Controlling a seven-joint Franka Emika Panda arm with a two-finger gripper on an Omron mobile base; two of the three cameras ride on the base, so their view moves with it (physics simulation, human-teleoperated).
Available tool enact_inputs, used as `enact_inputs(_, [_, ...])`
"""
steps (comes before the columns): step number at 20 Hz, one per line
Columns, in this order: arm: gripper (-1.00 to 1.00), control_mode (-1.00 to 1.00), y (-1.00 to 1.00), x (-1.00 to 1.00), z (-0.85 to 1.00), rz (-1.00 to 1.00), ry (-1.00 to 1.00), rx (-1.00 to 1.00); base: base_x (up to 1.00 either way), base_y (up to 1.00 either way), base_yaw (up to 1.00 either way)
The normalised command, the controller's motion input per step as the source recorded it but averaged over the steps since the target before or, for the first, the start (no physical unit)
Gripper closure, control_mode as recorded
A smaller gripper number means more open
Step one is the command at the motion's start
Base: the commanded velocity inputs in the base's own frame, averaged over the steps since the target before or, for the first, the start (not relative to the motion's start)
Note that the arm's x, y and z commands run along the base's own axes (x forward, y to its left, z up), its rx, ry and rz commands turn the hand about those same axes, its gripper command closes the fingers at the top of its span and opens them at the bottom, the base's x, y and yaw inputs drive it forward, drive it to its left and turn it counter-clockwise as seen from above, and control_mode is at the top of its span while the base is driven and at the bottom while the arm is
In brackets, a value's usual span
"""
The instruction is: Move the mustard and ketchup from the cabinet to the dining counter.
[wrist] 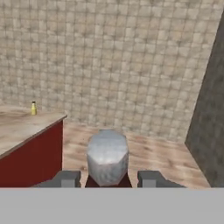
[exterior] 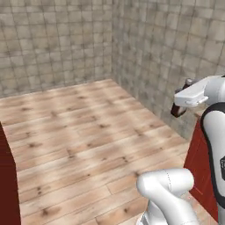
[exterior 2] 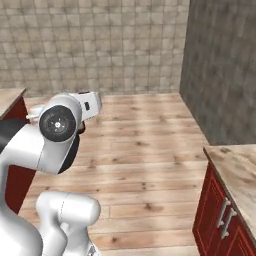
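The ketchup (wrist: 107, 158) sits clamped between the gripper's (wrist: 108, 178) two fingers, its cap facing the camera – held up over wooden floor. Far left, the mustard (wrist: 33, 108) stands upright on the dining counter (wrist: 19, 127) – near the tiled wall

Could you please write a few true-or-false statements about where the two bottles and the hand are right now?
1. The hand is closed on the ketchup. True.
2. The mustard lies on the wooden floor. False: it stands upright on the counter.
3. The ketchup stands beside the mustard. False: it is in the hand, apart from it.
4. The counter has a red base. True.
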Motion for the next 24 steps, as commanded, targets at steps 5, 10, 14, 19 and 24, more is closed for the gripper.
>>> enact_inputs(5, [1.00,1.00,0.00,0.00,0.00,0.00,0.00,0.00,1.00,0.00,0.67])
enact_inputs(10, [1.00,1.00,0.00,0.00,0.00,0.00,0.00,0.00,1.00,0.00,0.68])
enact_inputs(14, [1.00,1.00,0.00,0.00,0.00,0.00,0.00,0.00,1.00,0.00,0.68])
enact_inputs(19, [1.00,1.00,0.00,0.00,0.00,0.00,0.00,0.00,1.00,0.00,0.67])
enact_inputs(24, [1.00,1.00,0.00,0.00,0.00,0.00,0.00,0.00,1.00,-0.01,0.63])
